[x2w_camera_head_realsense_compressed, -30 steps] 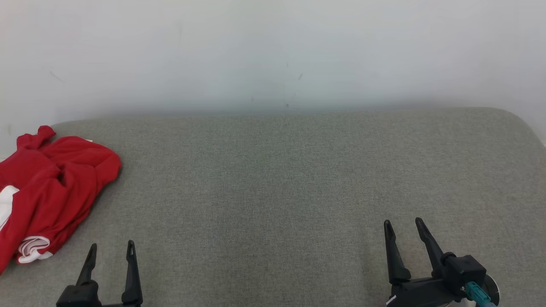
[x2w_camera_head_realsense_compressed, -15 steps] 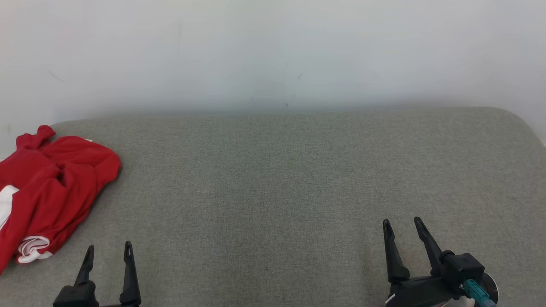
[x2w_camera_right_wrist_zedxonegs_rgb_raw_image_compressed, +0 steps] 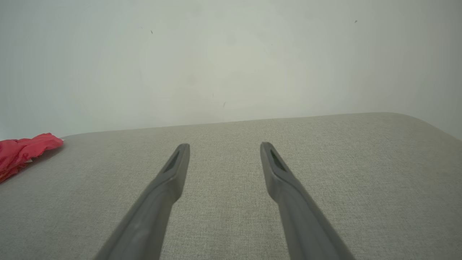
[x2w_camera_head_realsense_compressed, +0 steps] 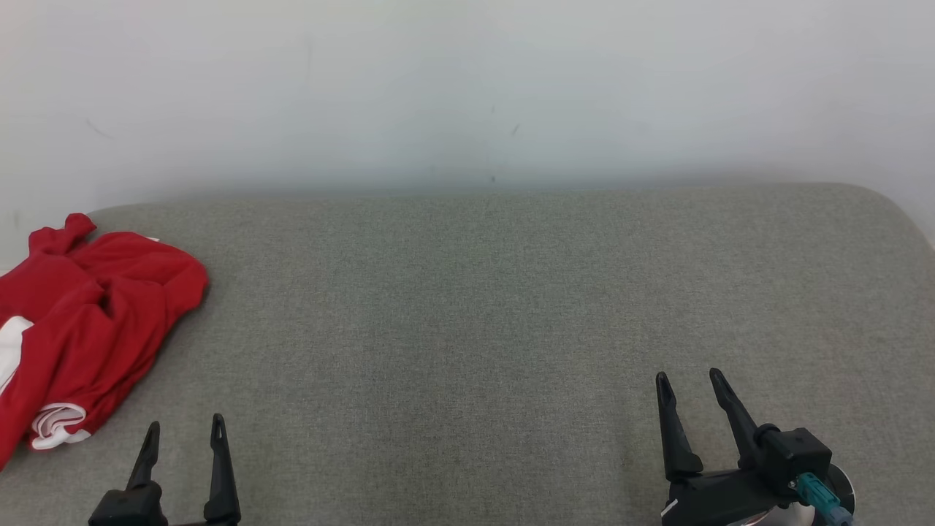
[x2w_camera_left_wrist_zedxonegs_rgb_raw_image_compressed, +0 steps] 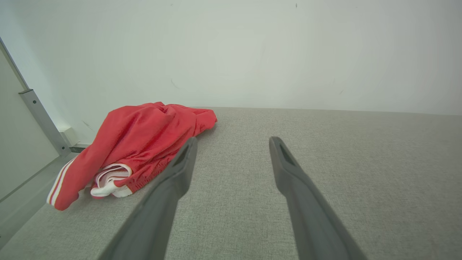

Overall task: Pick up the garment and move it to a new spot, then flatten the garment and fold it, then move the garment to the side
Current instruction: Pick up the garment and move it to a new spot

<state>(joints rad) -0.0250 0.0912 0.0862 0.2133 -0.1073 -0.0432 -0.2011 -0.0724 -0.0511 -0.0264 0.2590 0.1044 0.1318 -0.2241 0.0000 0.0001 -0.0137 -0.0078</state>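
one red garment [x2w_camera_head_realsense_compressed: 88, 321], two open grippers, left gripper [x2w_camera_head_realsense_compressed: 182, 431], right gripper [x2w_camera_head_realsense_compressed: 687, 380]

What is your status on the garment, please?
Left end effector open, empty. Right end effector open, empty. Garment bunched at far left, untouched. No obstruction seen.
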